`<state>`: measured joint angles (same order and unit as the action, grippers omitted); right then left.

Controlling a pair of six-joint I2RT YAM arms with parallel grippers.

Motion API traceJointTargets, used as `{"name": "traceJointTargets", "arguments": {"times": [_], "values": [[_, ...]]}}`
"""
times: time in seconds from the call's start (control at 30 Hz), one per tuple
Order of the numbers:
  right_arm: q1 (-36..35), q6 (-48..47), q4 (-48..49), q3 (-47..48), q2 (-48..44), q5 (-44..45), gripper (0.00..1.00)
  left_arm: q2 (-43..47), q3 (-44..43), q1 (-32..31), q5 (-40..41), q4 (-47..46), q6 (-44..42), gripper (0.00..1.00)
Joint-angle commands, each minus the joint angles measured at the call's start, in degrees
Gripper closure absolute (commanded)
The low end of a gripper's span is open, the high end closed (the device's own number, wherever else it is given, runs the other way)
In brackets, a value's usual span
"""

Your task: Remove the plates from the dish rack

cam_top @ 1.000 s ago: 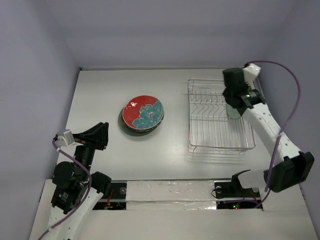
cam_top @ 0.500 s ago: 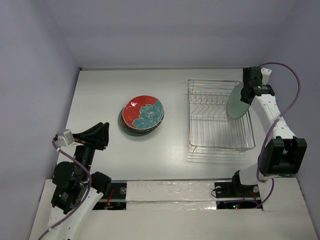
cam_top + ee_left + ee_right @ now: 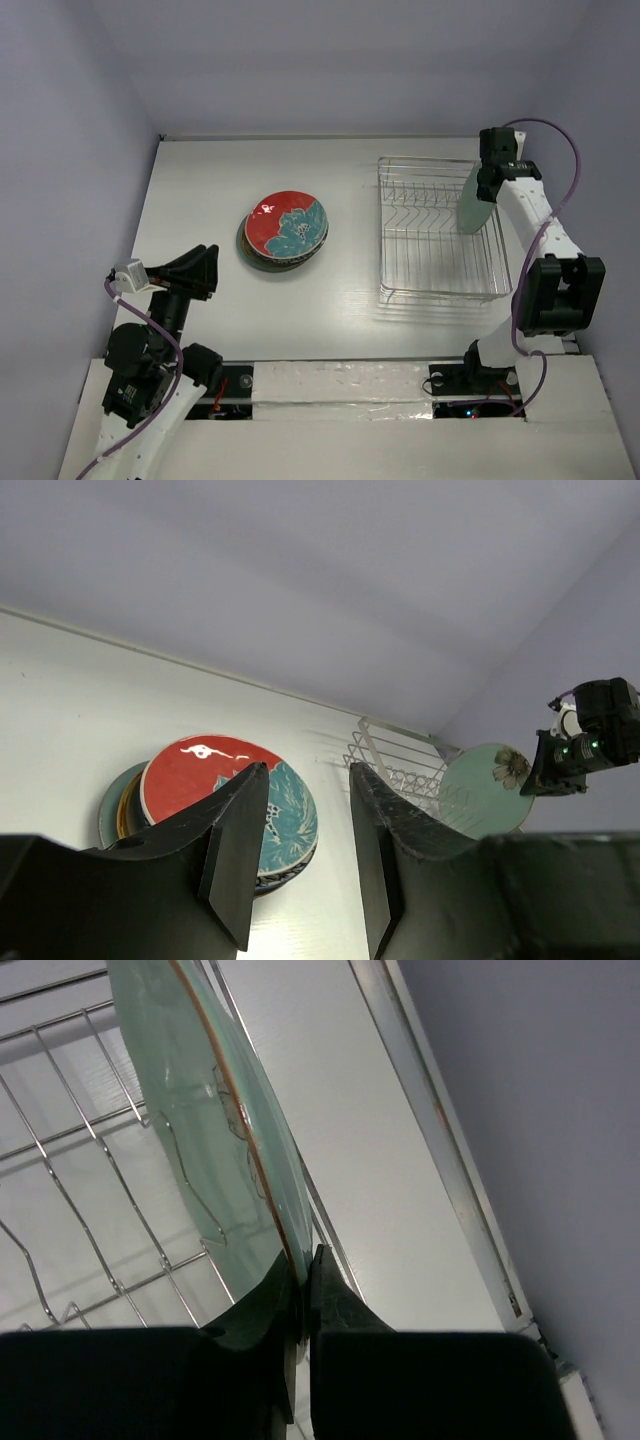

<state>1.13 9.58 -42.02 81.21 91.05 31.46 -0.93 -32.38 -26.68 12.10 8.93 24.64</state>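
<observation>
Right, the right gripper (image 3: 300,1272) had its jaws pinched tight on the rim of the mint green plate (image 3: 471,205). The plate was on edge over the right side of the dish rack (image 3: 444,296), toward the far right corner of the counter. No other plates showed in the rack, so probably the last one.

Couldn't tell from the wrist view whether the plate's lower edge had cleared the prongs. My call: lift straight up first, then swing left. The grip was on a thin bit of rim, so rotate the wrist slowly or the plate could pivot between the fingers.

Destination was presumably the stack of plates (image 3: 283,240) left of the counter's centre, red plate (image 3: 280,222) on top. Only the rack's left wall stood between plate and stack.

The left gripper (image 3: 197,271) sat toward the near left corner, jaws apart, holding nothing, aimed at the stack. Not in the way unless it moved in.
</observation>
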Motion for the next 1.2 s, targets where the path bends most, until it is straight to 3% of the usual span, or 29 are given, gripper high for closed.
{"name": "traceJointTargets", "arguments": {"times": [0.0,0.57,0.77,0.97,1.07,1.1,1.17], "values": [[0.5,-2.8,1.2,4.2,-0.5,4.0,1.0,3.0,-0.3,-0.6,-0.2,-2.0,0.1,0.65],[0.0,-1.3,-3.5,19.5,-9.4,3.1,1.0,1.6,-0.3,-0.6,-0.2,-2.1,0.2,0.64],[-3.4,5.9,-1.7,21.4,-14.1,-6.0,1.0,1.8,-0.2,-0.6,-0.2,-2.1,0.2,0.64],[-14.7,17.2,9.3,10.2,-19.1,-23.5,1.0,1.5,-0.3,-0.6,-0.2,-2.0,0.2,0.63],[-19.5,28.4,25.0,1.3,-20.7,-35.0,1.0,-1.2,-0.4,-0.6,-0.2,-1.9,0.1,0.63],[-21.0,34.1,34.4,-4.6,-21.2,-38.9,1.0,-1.4,-0.4,-0.6,-0.2,-1.7,0.1,0.63],[-26.3,37.7,40.4,-7.7,-20.0,-39.7,1.0,-2.1,-0.4,-0.6,-0.2,-1.5,0.1,0.63]]}}
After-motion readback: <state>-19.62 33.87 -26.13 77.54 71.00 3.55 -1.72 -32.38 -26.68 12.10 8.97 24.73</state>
